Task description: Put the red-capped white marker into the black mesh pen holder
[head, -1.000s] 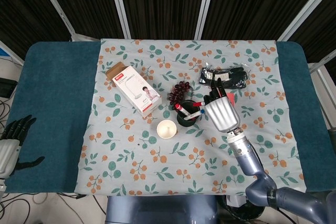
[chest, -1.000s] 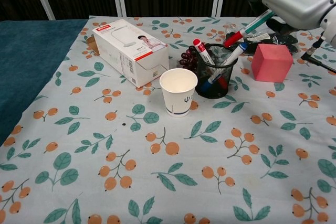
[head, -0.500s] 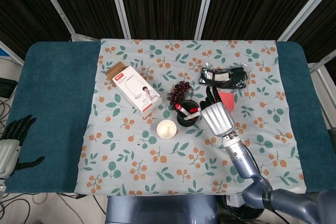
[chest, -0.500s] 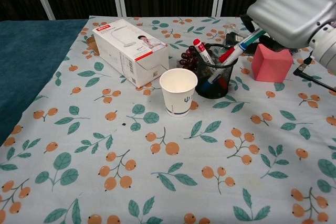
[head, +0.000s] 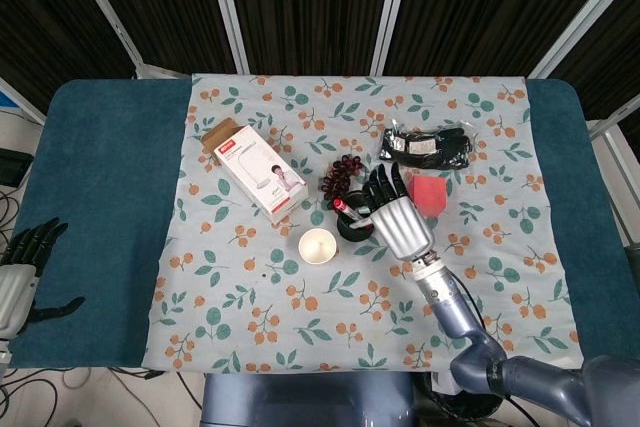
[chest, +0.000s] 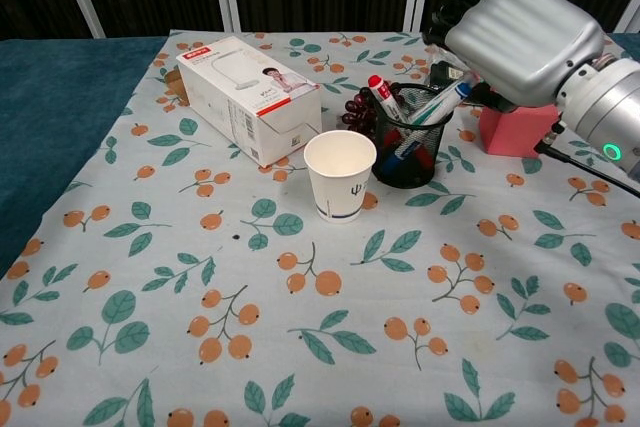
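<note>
On the table, a leaf-and-berry printed cloth is spread over the middle. Largest on it, the white carton is laid flat at the rear left. Over the black mesh pen holder the right hand is held, its silver back turned to the chest camera and its dark fingers fanned apart above the holder; whether anything is pinched under the palm cannot be told. The left hand is seen over the table's left edge, fingers apart, nothing in it. Black gloves are bunched at the rear. A pink block is partly hidden behind the right hand. A white paper cup is stood upright just beside the holder. Dark grapes are placed behind the holder. The red-capped white marker is seen inside the holder, leaning, cap up, beside a blue-tipped pen.
</note>
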Motion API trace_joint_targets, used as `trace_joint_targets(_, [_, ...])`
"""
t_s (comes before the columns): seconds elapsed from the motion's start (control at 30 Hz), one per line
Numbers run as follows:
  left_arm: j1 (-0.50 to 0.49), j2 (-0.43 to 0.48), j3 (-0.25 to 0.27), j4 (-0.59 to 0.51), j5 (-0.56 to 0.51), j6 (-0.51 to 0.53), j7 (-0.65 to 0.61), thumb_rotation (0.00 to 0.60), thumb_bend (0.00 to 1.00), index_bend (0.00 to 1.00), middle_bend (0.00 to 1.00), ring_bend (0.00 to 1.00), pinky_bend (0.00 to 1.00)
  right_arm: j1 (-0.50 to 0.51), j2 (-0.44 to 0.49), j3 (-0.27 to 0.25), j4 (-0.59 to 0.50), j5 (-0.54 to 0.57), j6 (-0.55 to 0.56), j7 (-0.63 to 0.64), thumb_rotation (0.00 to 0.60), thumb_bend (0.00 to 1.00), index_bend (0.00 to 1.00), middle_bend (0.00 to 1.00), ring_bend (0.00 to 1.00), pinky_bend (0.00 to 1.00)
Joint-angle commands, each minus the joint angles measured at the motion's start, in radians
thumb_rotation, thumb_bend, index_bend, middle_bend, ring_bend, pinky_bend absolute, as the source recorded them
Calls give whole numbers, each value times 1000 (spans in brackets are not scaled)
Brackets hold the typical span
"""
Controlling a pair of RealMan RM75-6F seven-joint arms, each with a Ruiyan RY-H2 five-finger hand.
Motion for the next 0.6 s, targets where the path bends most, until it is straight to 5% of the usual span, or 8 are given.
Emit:
trace_joint_targets(0.03, [-1,0,0,0,0,-1,-1,600,25,0,0,0,0,-1,-3,0,-3,-2,10,-3,600,238,101,117,99,171])
trace_joint_targets(0.43, [2,1,2,4,8,7,-3,600,25,0,0,0,0,-62,90,1,-158,-20,118,2,600,231,84,109,94,172])
trace_joint_targets(0.6, [6,-2,1,9,14,19,-4,600,25,0,0,0,0,-162,191,-23,-294,-4,207,115,600,128,68,90,77,171])
